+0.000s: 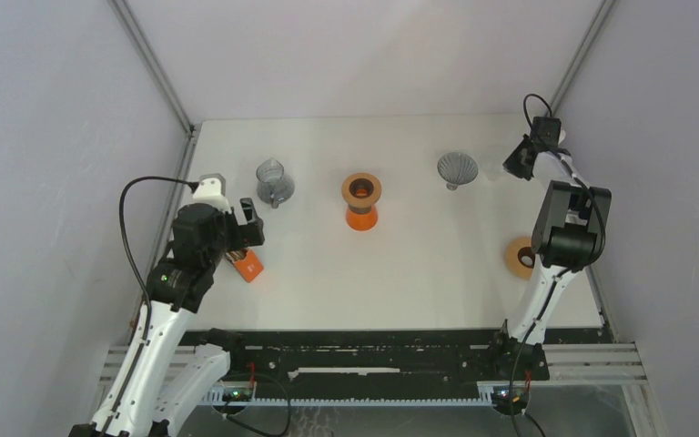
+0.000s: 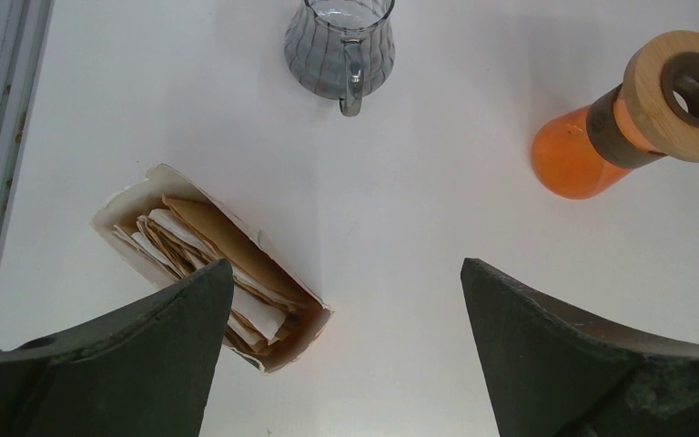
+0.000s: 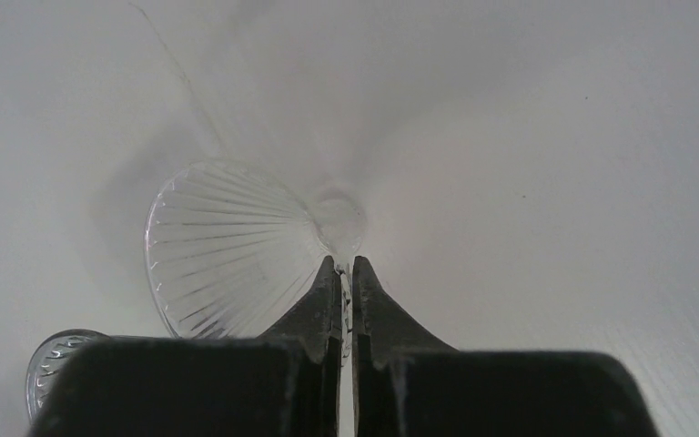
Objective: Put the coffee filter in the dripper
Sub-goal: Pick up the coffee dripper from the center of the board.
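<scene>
The dripper (image 1: 457, 168) is a clear ribbed glass cone at the back right of the table. In the right wrist view the dripper (image 3: 232, 246) lies with its mouth to the left. My right gripper (image 3: 347, 264) is shut on a thin clear part at its narrow end, and reaches it from the right (image 1: 512, 168). Coffee filters (image 2: 202, 248), brown and white, are stacked in an open torn box (image 1: 248, 265) at the left. My left gripper (image 2: 346, 300) hangs open above the table, its left finger over the box's near end, holding nothing.
A grey glass carafe (image 1: 274, 182) stands at the back left. An orange vessel with a wooden ring top (image 1: 361, 202) stands mid-table. A round wooden piece (image 1: 517, 257) lies by the right arm. A ribbed glass rim (image 3: 55, 360) shows beside the right gripper.
</scene>
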Robot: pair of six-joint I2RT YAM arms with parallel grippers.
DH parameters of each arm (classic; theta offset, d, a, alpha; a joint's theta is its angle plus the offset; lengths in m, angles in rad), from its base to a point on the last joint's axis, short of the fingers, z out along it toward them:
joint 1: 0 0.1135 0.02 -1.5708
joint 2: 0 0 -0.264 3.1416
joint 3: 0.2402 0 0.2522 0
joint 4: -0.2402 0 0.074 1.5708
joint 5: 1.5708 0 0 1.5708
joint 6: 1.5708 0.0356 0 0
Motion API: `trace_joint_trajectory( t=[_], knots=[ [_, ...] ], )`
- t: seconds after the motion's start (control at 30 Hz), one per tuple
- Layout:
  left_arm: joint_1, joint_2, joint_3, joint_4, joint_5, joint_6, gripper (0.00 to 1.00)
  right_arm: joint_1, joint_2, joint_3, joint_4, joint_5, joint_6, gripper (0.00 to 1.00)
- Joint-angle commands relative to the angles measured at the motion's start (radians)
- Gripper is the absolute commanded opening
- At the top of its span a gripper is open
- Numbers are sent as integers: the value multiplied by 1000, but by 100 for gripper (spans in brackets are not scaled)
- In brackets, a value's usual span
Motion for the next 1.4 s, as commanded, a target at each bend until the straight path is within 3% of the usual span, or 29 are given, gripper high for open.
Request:
trace_joint_trajectory(
  t=[0.0, 0.33, 0.77, 1.17, 1.37],
  knots=[
    [8, -15, -16, 27, 17, 10, 100, -7, -76, 35, 6, 14, -9, 0],
    [8, -49, -19, 30, 32, 6, 100, -9, -185, 30, -55, -16, 4, 0],
    [8, -85, -25, 40, 57, -2, 100, 15, -370, 7, -186, -204, 32, 0],
    [13, -61, -25, 56, 104, -9, 100, 222, -457, 19, -271, -252, 17, 0],
    [12, -10, 23, 67, 154, -37, 100, 341, -435, 109, -332, -254, 4, 0]
  ],
)
